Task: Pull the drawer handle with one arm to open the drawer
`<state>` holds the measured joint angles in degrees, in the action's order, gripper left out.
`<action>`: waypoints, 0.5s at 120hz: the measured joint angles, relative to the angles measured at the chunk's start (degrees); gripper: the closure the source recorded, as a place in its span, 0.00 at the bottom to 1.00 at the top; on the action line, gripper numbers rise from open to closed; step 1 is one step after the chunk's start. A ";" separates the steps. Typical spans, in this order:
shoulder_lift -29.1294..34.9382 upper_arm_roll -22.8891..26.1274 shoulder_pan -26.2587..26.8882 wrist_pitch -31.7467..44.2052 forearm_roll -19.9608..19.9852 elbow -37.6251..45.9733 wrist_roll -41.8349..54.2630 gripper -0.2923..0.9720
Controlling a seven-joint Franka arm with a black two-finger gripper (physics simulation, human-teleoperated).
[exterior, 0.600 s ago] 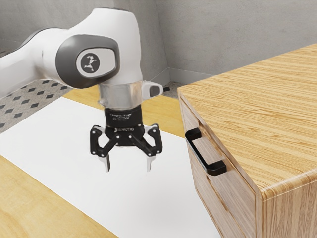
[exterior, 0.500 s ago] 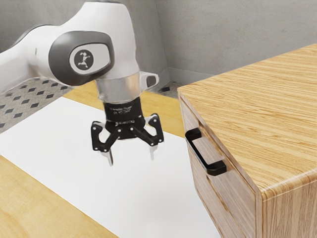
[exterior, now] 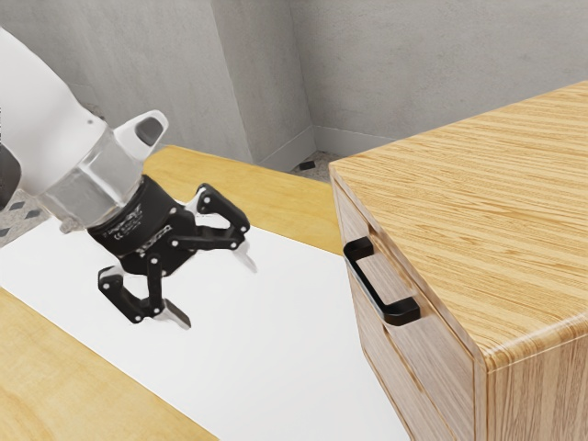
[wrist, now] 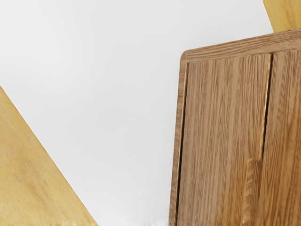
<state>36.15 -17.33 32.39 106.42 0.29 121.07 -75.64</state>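
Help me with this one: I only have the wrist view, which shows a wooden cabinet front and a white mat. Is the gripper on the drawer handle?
Observer: No. In the exterior view the gripper hangs over the white mat, apart from the black handle.
Operator: Are the fingers open?
Observer: Yes, they are open and hold nothing.
Operator: How is the hand oriented?
Observer: It is tilted, with its fingertips pointing toward the cabinet.

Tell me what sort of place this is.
Probably a simulated indoor workroom: a wooden drawer cabinet with a black handle, a white mat on a wooden table, and bare grey walls behind.
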 joint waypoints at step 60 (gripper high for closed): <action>-5.28 1.70 7.51 16.08 0.55 -0.37 -11.50 0.23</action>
<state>30.87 -15.62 39.90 122.50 0.85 120.70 -87.13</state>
